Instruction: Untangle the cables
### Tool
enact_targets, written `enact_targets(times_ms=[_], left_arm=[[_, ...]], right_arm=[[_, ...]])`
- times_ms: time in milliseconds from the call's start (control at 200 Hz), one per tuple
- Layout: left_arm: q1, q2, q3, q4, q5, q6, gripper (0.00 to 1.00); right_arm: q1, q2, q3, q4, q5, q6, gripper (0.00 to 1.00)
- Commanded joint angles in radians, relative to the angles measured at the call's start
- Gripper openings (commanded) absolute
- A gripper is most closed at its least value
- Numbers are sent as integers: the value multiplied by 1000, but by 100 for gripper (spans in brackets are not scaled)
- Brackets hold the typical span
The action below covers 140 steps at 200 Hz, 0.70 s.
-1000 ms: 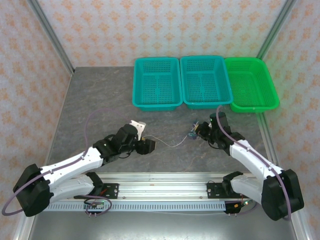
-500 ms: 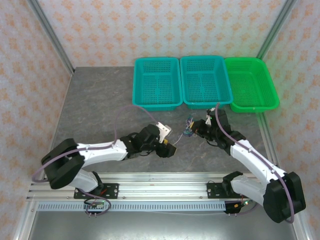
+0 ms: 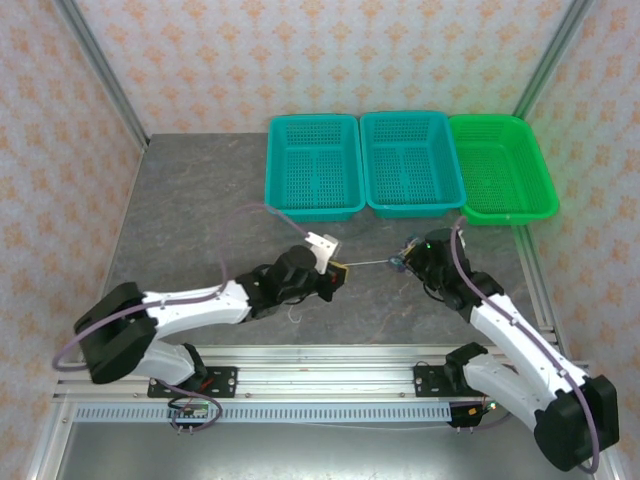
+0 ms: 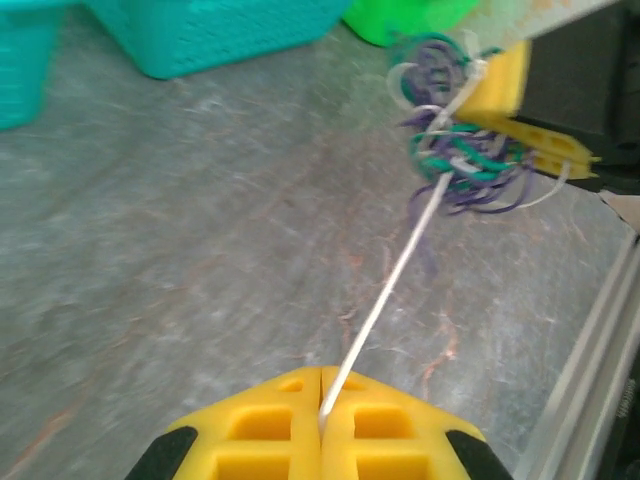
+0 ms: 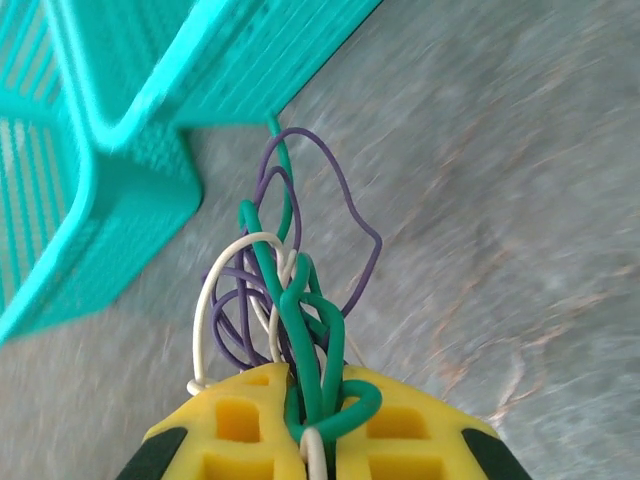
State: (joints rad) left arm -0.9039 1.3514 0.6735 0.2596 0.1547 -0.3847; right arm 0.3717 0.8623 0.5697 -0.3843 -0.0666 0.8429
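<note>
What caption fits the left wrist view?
Left end effector shut on a taut white wire leading to the tangle.

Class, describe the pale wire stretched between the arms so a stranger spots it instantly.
In front of the three baskets, look at the table's middle. The white wire runs there from the left end effector, straight and taut, unlike the curly green and purple wires bunched in the right end effector.

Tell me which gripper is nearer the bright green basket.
Right. The right gripper holds the cable tangle in front-left of the bright green basket; the left gripper is further left, pinching a whitish strand.
</note>
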Motion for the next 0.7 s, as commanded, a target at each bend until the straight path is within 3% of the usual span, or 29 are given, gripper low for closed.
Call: enact_targets(times_ms=[0,155,315,405,480,540,596,696], left_arm=[[106,-148,-102,-169,-204,-74,0],[262,-334,-199,-256,-221,-144,0],[341,-452,-227,-367,-235,-177,0],[344,-475,-235,-341,-156,-155,0],[343,-480,-238,-298,-76,-120,0],[343,-487,-232,-279,-31,-112,0],[344,-502,-207,-286,1,-100,0],[343,-535,-121,-342,24,-85,0]], right_arm=[[-72,-34,-52,-177,434,133,5],[-111,-72,-62,-262,529,243,5],[-145,-120,-88,-264,529,298,5],[-145,-131,-133,-93,381,178,6],[-145,-117,-194,150,104,31,8],[-143,-79,-247,333,-76,1,9],[-135,-26,-266,401,-147,7,7],[-92,91,-228,364,-176,-39,3]])
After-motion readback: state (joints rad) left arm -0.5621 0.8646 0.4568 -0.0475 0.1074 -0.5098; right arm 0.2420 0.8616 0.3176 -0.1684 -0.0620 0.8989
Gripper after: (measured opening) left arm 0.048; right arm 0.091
